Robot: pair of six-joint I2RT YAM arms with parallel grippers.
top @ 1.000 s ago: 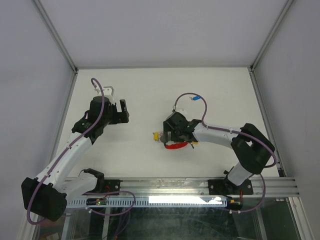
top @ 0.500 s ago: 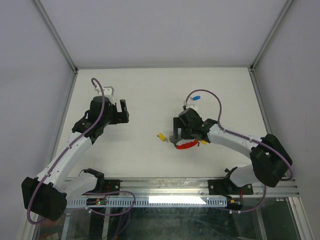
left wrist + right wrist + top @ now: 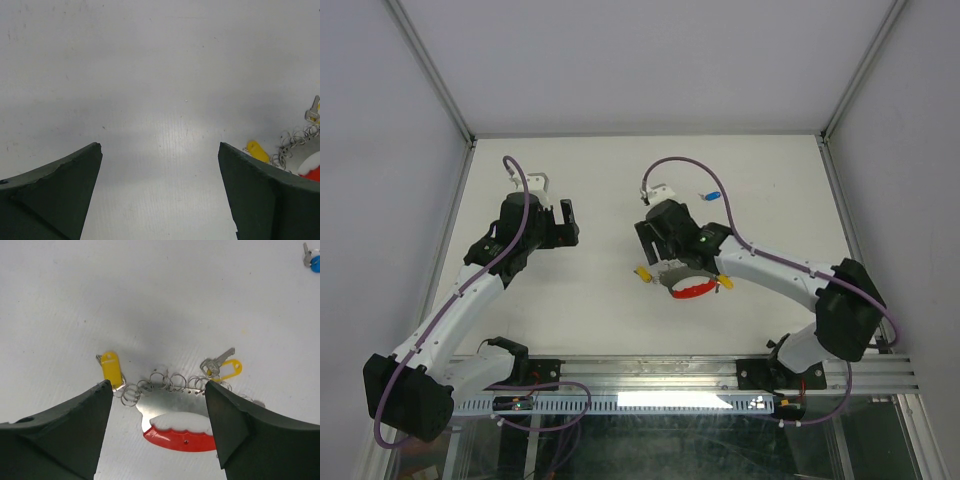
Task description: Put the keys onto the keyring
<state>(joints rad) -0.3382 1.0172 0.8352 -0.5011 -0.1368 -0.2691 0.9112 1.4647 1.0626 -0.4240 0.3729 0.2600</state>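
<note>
- Swinging back from a short reach to the right, the right hand (image 3: 158, 386) now hangs over the key cluster. Its fingers are spread on either side of the keyring (image 3: 165, 381) and are just starting to narrow from their widest. Nothing is pinched between them.
- The cluster lies slightly further right on the desk (image 3: 590, 300) than a second ago. The keyring shows as a chain of thin wire loops, with a yellow tag (image 3: 111, 369) at its left end and a yellow-tagged key (image 3: 219, 365) at its right end. A red-edged metal plate (image 3: 177, 432) lies against the loops.
- The blue key (image 3: 715, 195) lies on its own well behind the cluster, on no loop.
- The left hand (image 3: 160, 146) has not moved. It is wide and empty, hovering over the desk to the left of the cluster.
- The narrowing reads as the start of a pinch on the loops, so the task looks to be at an early grasping step. The blue key still has to be fetched and threaded.
</note>
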